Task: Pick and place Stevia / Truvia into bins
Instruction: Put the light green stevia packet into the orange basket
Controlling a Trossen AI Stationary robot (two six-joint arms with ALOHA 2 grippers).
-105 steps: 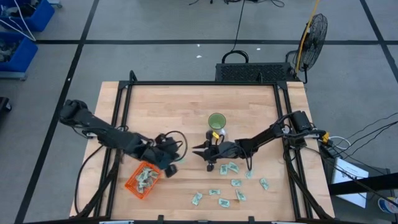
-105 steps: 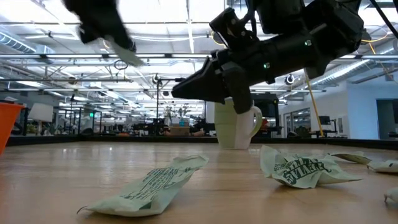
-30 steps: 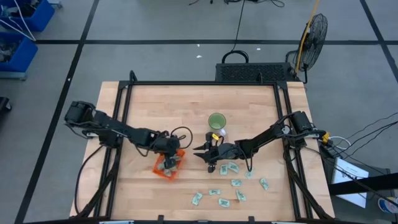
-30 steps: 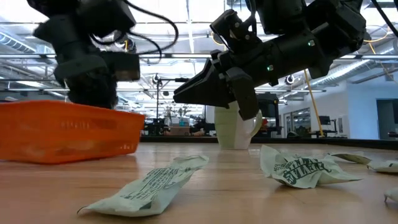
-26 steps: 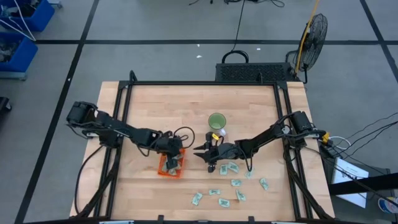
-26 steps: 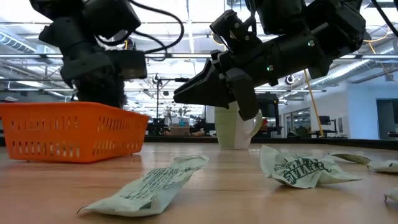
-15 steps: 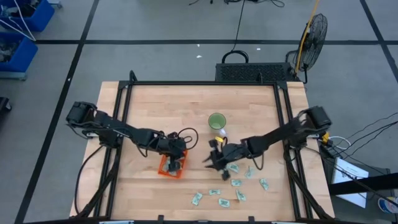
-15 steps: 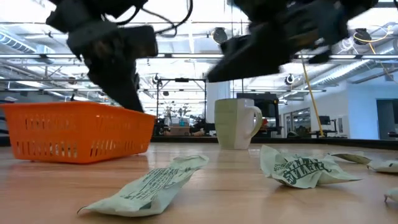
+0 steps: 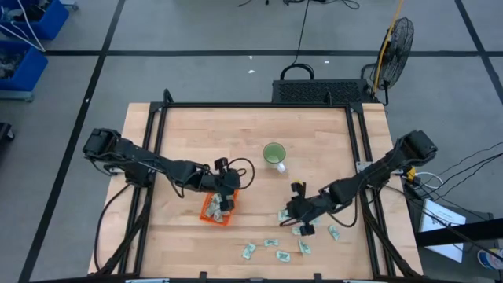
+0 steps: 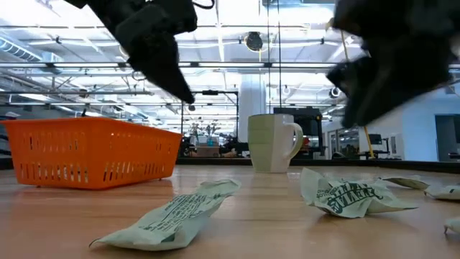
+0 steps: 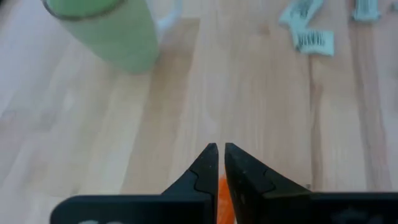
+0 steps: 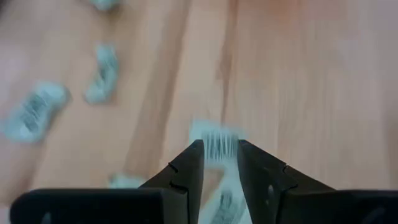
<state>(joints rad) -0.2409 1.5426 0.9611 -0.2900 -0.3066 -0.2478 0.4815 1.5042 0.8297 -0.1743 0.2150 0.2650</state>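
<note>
Looking straight down, the left gripper (image 9: 226,191) hangs over the far edge of the orange basket (image 9: 211,212), which already holds a few sachets, while the right gripper (image 9: 299,216) sits low among the loose sachets (image 9: 271,244) scattered over the near right part of the tabletop (image 9: 236,134). A green cup (image 9: 273,153) stands farther back, apart from both. The risk here is the right arm sweeping neighbouring packets aside as it closes in.

From tabletop height, the basket (image 10: 93,152) rests flat and the nearest sachets (image 10: 180,212) lie crumpled, not flat; a creased packet could slip out of a shallow pinch. The right arm blurs overhead.

The left wrist view shows its fingers (image 11: 205,169) nearly closed, a thin gap between them and nothing held, with a sliver of orange below; dropping lower from here could nudge the basket.

The right wrist view shows fingers (image 12: 186,168) slightly parted, straddling a white sachet (image 12: 217,144) just ahead, not yet gripped. Another packet lies close beneath, so the pinch may catch two, or only a corner.
</note>
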